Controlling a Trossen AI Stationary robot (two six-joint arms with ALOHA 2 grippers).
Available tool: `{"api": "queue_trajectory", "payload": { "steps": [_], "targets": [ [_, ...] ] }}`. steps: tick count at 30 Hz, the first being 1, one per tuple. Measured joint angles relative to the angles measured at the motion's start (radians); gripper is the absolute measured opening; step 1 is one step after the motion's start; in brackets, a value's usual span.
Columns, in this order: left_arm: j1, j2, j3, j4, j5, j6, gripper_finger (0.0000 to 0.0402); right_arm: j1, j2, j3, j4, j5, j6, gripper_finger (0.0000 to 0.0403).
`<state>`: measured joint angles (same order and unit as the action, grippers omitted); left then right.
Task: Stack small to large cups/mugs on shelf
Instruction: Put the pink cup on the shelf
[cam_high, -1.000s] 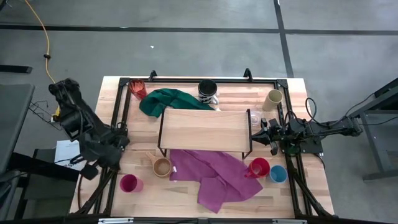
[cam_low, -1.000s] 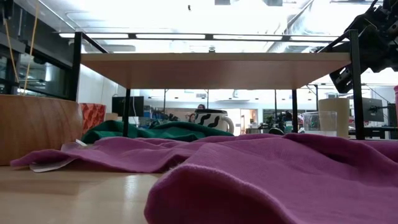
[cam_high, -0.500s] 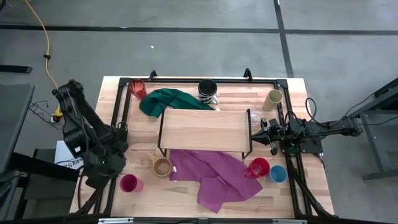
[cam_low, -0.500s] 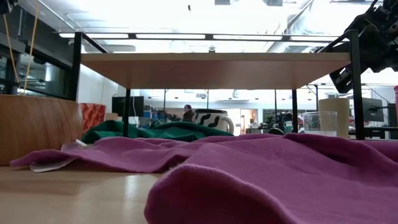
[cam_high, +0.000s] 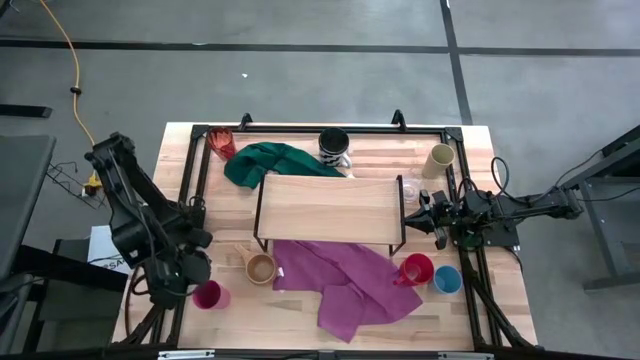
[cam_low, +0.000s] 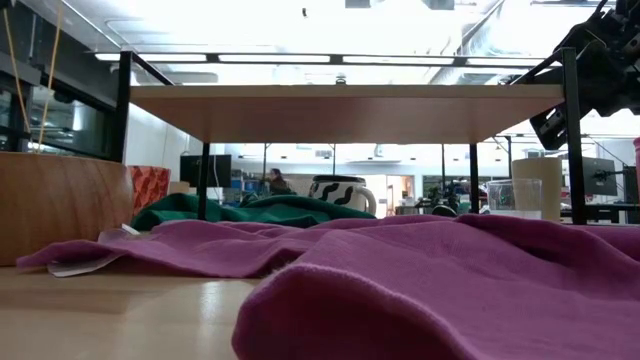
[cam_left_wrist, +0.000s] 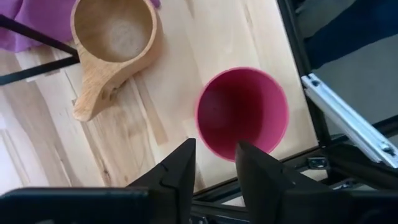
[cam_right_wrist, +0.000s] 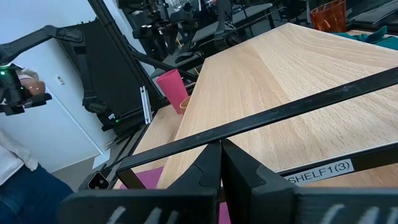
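We are hovering our left gripper (cam_left_wrist: 214, 163), fingers apart and holding nothing, over the magenta cup (cam_left_wrist: 242, 112). Coming down crooked could tip it over.

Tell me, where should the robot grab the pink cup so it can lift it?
Probably by the rim. The pink cup stands upright with its mouth open and has no handle, so one finger can go inside the wall and one outside. The left hand is open right above its near edge, so coming straight down looks simplest.
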<state>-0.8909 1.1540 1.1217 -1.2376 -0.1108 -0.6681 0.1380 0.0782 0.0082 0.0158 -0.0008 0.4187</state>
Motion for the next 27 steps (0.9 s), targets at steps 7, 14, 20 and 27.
{"api": "queue_trajectory", "payload": {
  "steps": [7,14,20,27],
  "targets": [
    [0.000,0.037,0.000,0.002,-0.002,-0.044,0.0108,0.000,0.000,0.000,0.000,0.000,0.000,0.0000],
    [0.000,0.092,0.000,0.018,-0.017,-0.071,0.0106,0.000,0.000,0.000,0.000,0.000,0.000,0.0000],
    [0.001,0.119,0.000,0.014,-0.030,-0.087,0.0106,0.000,0.000,0.000,0.000,0.000,0.000,0.0000],
    [0.001,0.151,0.000,0.034,-0.040,-0.108,0.0106,0.000,0.000,0.000,0.000,0.000,0.000,0.0000]
  ]
}}
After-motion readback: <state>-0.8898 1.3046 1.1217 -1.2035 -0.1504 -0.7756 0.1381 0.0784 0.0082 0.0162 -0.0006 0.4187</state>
